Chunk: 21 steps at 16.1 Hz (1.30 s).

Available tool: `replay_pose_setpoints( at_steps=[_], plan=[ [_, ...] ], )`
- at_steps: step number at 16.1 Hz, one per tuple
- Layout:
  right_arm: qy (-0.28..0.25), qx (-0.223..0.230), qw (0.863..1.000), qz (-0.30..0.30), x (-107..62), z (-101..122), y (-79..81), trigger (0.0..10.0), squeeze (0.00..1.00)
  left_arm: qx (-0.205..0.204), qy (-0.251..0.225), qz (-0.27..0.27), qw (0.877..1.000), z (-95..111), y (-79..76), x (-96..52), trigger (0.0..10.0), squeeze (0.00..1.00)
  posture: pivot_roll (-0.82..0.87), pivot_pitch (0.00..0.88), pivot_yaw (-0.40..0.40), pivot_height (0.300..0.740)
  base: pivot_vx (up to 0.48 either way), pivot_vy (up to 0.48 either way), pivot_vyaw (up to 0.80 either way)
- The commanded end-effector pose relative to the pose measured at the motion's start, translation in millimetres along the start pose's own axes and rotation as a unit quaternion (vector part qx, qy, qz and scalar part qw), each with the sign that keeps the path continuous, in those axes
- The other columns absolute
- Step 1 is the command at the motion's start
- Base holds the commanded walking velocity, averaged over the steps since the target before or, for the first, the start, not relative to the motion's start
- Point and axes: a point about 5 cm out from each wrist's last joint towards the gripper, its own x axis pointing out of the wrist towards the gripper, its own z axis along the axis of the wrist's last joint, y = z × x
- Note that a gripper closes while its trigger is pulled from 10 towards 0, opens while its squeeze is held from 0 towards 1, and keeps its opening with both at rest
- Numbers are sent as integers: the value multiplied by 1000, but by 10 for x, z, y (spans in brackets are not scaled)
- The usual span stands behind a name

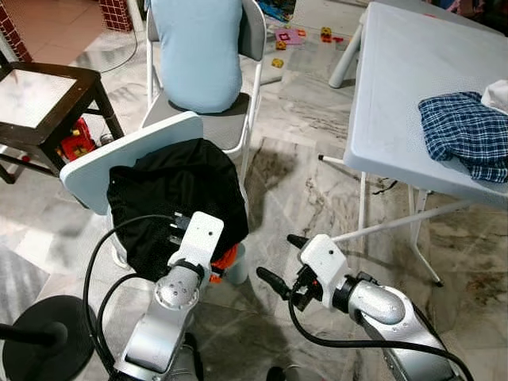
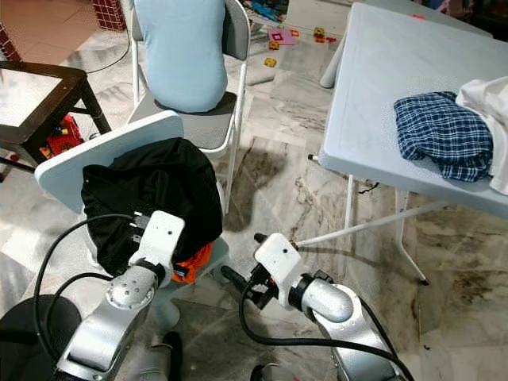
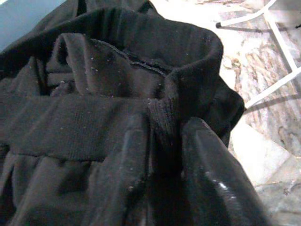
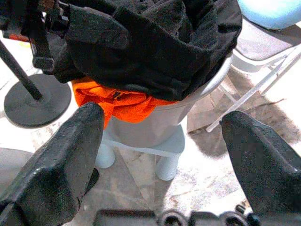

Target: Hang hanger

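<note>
Presently, the black garment (image 1: 171, 198) lies heaped in a pale tub on a small pale-blue plastic chair (image 1: 103, 163), its ribbed collar band and folded hem bunched up, with an orange cloth (image 4: 124, 104) beneath it hanging over the tub's rim. No hanger can be made out within the heap. The left pincer (image 3: 162, 150) is pushed into the garment, its two black fingers (image 3: 129, 160) closed on a ridge of the ribbed fabric. The right pincer (image 1: 284, 262) hovers just beside the chair over the marble floor (image 1: 294, 182), its fingers spread wide apart and holding nothing. To the right stands a white folding counter (image 1: 397, 87) bearing a crumpled blue plaid shirt (image 1: 464, 131). Behind the small chair, a grey folding chair (image 1: 230, 127) carries a light-blue cushion (image 1: 198, 51).
</note>
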Motion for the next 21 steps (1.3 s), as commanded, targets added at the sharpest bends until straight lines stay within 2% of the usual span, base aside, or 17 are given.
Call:
replay_pose_setpoints(
  at_steps=[1,10,12,14,15,16,17,18,19,20,21],
  plan=[
    [8,1,1000,3,-25,-41,11,10000,0,-12,7,-6,1000,7,-18,-49,10000,1000,-11,216,-100,740,0,0,0],
    [8,0,1000,5,-14,-43,21,10000,0,-60,50,-15,997,-39,-19,-43,10000,1000,-9,208,-91,740,0,0,0],
    [7,0,1000,5,-15,-44,22,10000,0,-86,61,-10,994,-34,-21,-2,10000,1000,-8,207,-91,740,0,0,0],
    [7,0,1000,6,-8,-41,24,10000,0,-90,67,-7,994,-35,-14,88,10000,1000,-7,207,-94,740,0,0,0],
    [6,0,1000,6,-6,-39,25,10000,0,-93,66,-6,993,-22,-7,120,10000,878,-8,208,-94,740,0,0,0],
    [6,0,1000,6,-4,-35,24,10000,0,-101,67,-5,993,-8,-3,149,10000,0,-9,207,-93,740,0,0,0],
    [5,-1,1000,6,-4,-33,29,10000,0,-116,68,-13,991,2,-18,170,10000,0,-11,208,-92,740,0,0,0],
    [5,-1,1000,5,-5,-31,30,10000,0,-125,67,-15,990,9,-25,175,7647,0,-14,207,-90,740,0,0,0],
    [5,0,1000,4,-6,-31,32,10000,0,-136,66,-24,988,17,-46,186,3255,0,-16,208,-89,740,0,0,0],
    [5,1,1000,3,-8,-33,35,10000,0,-142,64,-30,987,26,-71,193,0,0,-16,208,-89,740,0,0,0],
    [5,1,1000,3,-9,-32,37,10000,0,-144,63,-34,987,32,-95,192,0,0,-17,208,-88,740,0,0,0]
  ],
)
